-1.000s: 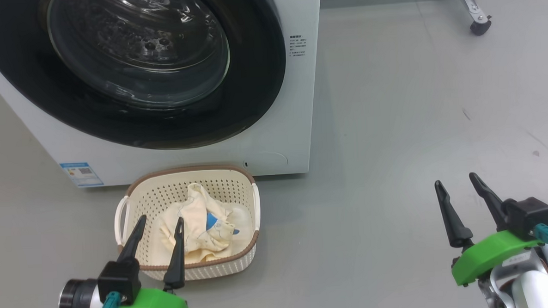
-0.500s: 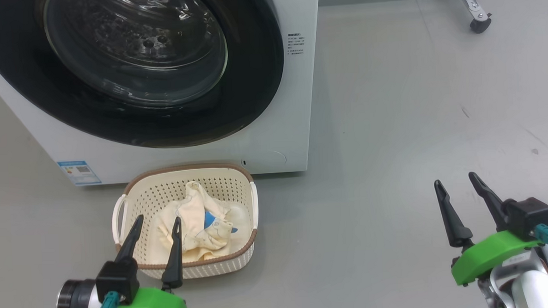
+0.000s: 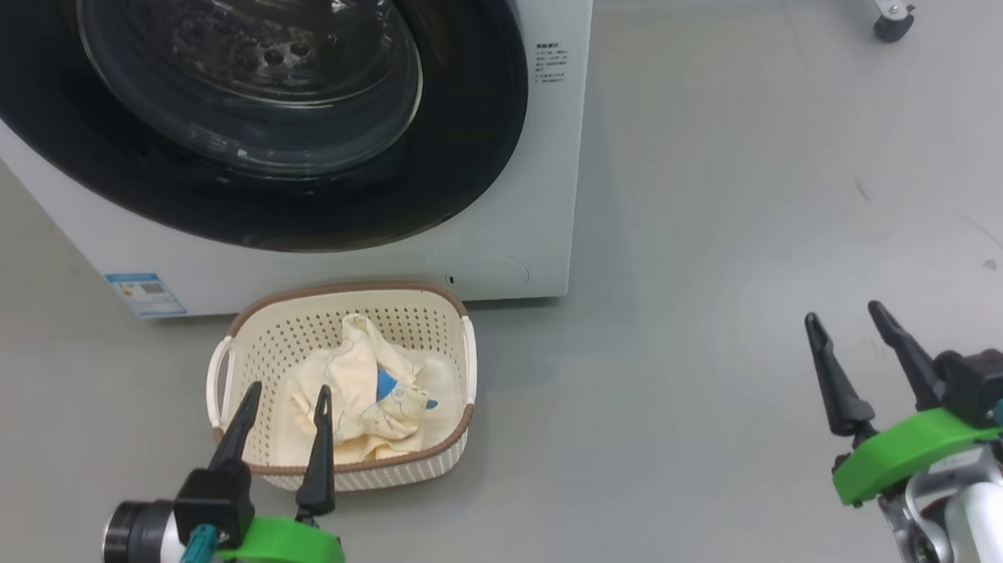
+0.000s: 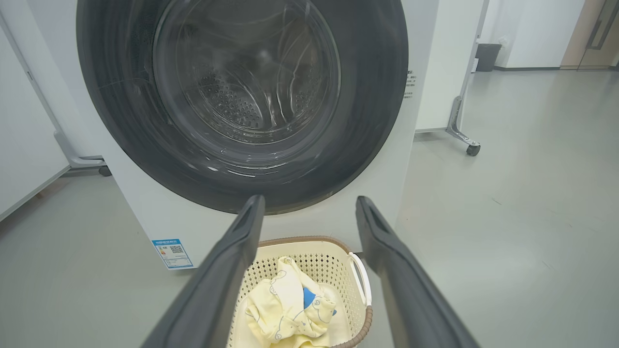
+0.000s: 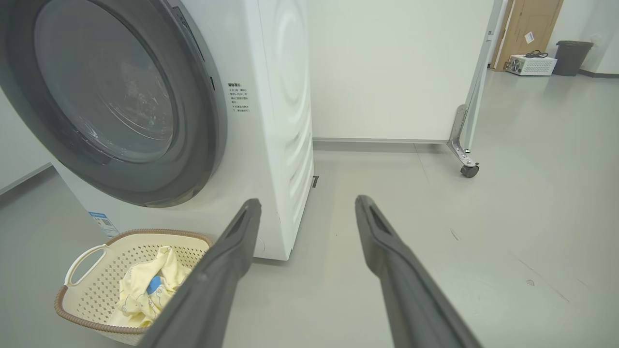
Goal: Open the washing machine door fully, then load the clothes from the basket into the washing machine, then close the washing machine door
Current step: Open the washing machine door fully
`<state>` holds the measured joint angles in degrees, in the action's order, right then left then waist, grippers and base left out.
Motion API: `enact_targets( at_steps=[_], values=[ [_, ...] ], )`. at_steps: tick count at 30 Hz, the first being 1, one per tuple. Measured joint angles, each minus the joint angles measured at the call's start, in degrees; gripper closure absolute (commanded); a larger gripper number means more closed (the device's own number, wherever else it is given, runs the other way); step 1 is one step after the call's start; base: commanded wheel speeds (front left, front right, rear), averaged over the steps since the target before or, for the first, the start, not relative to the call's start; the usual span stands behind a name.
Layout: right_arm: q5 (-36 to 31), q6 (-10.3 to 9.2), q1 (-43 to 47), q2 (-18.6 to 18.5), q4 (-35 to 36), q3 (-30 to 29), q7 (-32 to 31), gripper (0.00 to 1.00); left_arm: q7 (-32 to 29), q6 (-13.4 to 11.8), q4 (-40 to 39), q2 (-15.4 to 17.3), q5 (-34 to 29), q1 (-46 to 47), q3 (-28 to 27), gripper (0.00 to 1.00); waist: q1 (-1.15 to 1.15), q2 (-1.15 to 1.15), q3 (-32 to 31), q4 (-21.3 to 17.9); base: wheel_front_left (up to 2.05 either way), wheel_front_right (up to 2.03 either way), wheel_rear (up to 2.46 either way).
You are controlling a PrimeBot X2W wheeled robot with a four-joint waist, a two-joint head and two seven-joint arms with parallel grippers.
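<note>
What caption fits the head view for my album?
Open left gripper and right gripper hover before the closed washing machine door, clothes in the basket.

Cream basket with a brown rim; pale yellow clothes with a blue patch.

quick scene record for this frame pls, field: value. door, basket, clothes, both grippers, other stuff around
door_state: washing machine door shut against the washing machine front, not yet opened
basket_pos: basket upright on the floor, just before the machine, below the door
load: clothes bundled inside the basket
left_arm: left gripper open, empty, at the basket's near side
right_arm: right gripper open, empty, above bare floor right of the machine
other: blue label sticker low on the machine front; caster wheel far right
</note>
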<state>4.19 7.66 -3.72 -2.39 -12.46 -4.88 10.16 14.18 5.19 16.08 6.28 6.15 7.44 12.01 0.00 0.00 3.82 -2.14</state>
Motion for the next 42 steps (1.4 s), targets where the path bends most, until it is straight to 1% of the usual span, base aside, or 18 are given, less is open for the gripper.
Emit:
enact_targets(
  at_steps=[6,8,9,10,11,12,15,17,18,20,22,25,28,31,33,37,42],
  values=[
    [4.26,0.0,-2.52,0.05,-0.13,-1.66,-0.01,0.0,0.01,-0.21,-0.98,-0.21,-0.01,2.1,0.38,0.0,0.0,0.0,2.24,0.82,0.0,0.0,0.0],
    [7.84,0.0,-3.78,0.08,-0.59,-2.96,0.0,0.28,0.01,-0.21,-1.21,-0.34,-0.02,2.73,0.67,0.0,0.0,0.0,3.17,1.13,0.0,0.0,0.0],
    [9.5,0.0,-4.44,0.07,-0.92,-3.52,0.0,0.51,0.01,-0.21,-1.24,-0.43,-0.08,3.11,0.89,0.0,0.0,0.0,3.62,1.32,0.0,0.0,0.0],
    [11.49,0.0,-5.16,0.07,-1.27,-3.85,0.0,0.71,0.01,-0.21,-1.29,-0.58,-0.08,3.5,1.07,0.0,0.01,0.0,4.09,1.52,0.0,0.0,0.0],
    [12.91,0.0,-5.82,0.07,-1.55,-3.93,-0.01,0.98,0.01,-0.21,-1.32,-0.74,-0.08,3.89,1.21,0.0,0.01,0.0,4.53,1.72,0.0,0.0,0.0],
    [13.7,0.0,-6.5,0.08,-1.76,-3.93,-0.02,1.0,0.01,-0.21,-1.45,-0.89,-0.09,4.27,1.33,0.0,0.0,0.0,4.96,1.93,0.0,0.0,0.0],
    [18.73,0.0,-8.53,0.08,-2.49,-4.02,-0.11,1.0,0.01,-0.2,-1.9,-1.29,-0.18,5.24,1.92,0.0,0.01,0.0,6.31,2.52,0.0,0.0,0.0],
    [24.87,0.0,-10.22,0.08,-3.18,-4.0,-0.94,1.0,0.01,-0.21,-2.32,-1.57,-0.2,5.77,2.34,0.0,0.0,0.0,7.28,2.88,0.0,0.0,0.0],
    [24.87,0.0,-10.22,0.08,-3.18,-4.0,-0.94,1.0,0.01,-0.21,-2.32,-1.57,-0.2,5.77,2.34,0.0,0.0,0.0,7.28,2.88,0.0,0.0,0.0],
    [32.38,0.0,-12.29,0.07,-4.13,-4.07,-2.37,1.0,0.01,-0.21,-2.46,-1.7,-0.63,6.35,2.71,0.0,0.01,0.0,8.26,3.21,0.0,0.0,0.0],
    [42.61,0.0,-14.75,0.05,-5.14,-4.05,-4.44,1.0,0.01,-0.21,-2.68,-1.87,-0.67,7.1,2.89,0.0,0.01,0.0,9.26,3.56,0.0,0.0,0.0],
    [55.51,-0.01,-18.7,0.03,-6.53,-4.28,-8.22,1.0,0.01,-0.27,-2.8,-2.02,-0.88,8.53,3.1,0.0,0.01,0.0,10.73,4.17,0.0,0.0,0.0],
    [65.66,-0.01,-22.68,-0.02,-8.58,-5.35,-12.0,1.0,0.01,-0.29,-3.02,-2.25,-1.49,9.79,3.53,0.0,0.01,0.0,12.06,4.96,0.0,0.0,0.0],
    [73.9,-0.01,-26.46,-0.05,-11.35,-6.43,-15.84,1.0,0.05,-0.29,-3.3,-2.58,-1.59,10.49,4.27,0.0,0.01,0.0,13.25,5.8,0.0,0.0,0.0],
    [77.95,-0.01,-28.94,-0.12,-13.44,-6.87,-18.46,1.0,0.2,-0.29,-3.31,-2.75,-1.6,10.83,4.68,0.0,0.01,0.0,13.91,6.42,0.0,0.0,0.0],
    [82.06,-0.01,-34.32,-0.27,-17.74,-6.94,-23.02,1.0,0.26,-0.37,-3.53,-2.96,-1.6,11.57,4.95,0.0,0.01,0.0,15.27,7.48,0.0,0.0,0.0],
    [83.88,-0.01,-42.07,-0.57,-22.41,-5.53,-28.15,1.0,0.26,-0.37,-4.14,-3.31,-1.62,13.0,5.77,0.0,0.01,0.0,17.08,8.95,0.0,0.0,0.0]
  ],
)
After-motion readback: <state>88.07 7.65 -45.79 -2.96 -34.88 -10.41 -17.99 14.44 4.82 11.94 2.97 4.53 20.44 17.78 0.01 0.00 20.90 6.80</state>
